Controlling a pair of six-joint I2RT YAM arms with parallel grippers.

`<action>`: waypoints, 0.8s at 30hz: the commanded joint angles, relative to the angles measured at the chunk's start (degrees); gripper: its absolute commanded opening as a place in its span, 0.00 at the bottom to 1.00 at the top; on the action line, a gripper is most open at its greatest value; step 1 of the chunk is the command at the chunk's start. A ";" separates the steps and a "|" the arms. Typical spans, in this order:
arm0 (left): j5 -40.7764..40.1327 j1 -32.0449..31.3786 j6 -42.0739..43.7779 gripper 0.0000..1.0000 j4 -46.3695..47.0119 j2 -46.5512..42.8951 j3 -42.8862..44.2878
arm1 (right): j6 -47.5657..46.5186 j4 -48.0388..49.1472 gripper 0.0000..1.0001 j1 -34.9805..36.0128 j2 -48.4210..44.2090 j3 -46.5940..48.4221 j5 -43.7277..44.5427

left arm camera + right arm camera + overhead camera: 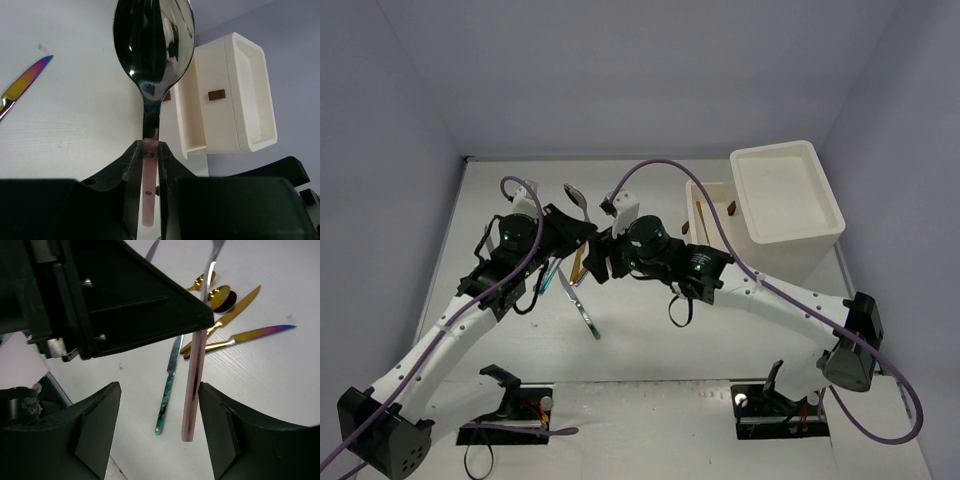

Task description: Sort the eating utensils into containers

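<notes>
My left gripper [149,147] is shut on the pink handle [148,175] of a spoon whose silver bowl [153,45] points away from it, held above the table. My right gripper [160,405] is open around the handle's free end [192,385], which hangs close to its right finger [225,425]; the left finger stands well apart. In the top view both grippers meet mid-table, left gripper [582,235] and right gripper [605,255]. Loose utensils lie below: a green-handled knife [167,400], gold pieces [225,310], an iridescent knife [250,335]. The white drawer unit [785,195] has one drawer [710,215] pulled out.
A silver knife [582,310] lies on the table in front of the grippers. The pulled-out drawer holds a gold utensil [701,218]. Grey walls close in the table on three sides. The drawer unit [245,95] stands at the back right.
</notes>
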 commanded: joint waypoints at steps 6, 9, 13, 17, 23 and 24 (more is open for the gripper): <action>-2.21 -1.59 -0.70 0.00 5.08 -2.98 0.90 | -0.06 4.17 0.57 0.92 1.77 3.67 7.66; -2.84 -1.63 0.01 0.00 4.49 -3.57 0.49 | -0.52 4.26 0.56 0.92 1.27 3.50 9.25; -2.42 -2.01 1.03 0.00 4.48 -3.57 0.03 | -1.06 4.17 0.45 0.92 1.80 3.68 9.38; -2.32 -2.48 1.79 0.00 4.48 -3.36 0.09 | -0.99 4.17 0.23 1.01 2.57 3.89 9.25; -1.71 -2.95 3.66 0.00 2.96 -3.05 0.54 | -1.37 4.13 0.00 1.01 2.47 3.34 11.11; -1.86 -2.95 4.31 0.00 1.76 -3.12 0.65 | -1.40 4.09 0.00 1.01 2.18 3.02 11.73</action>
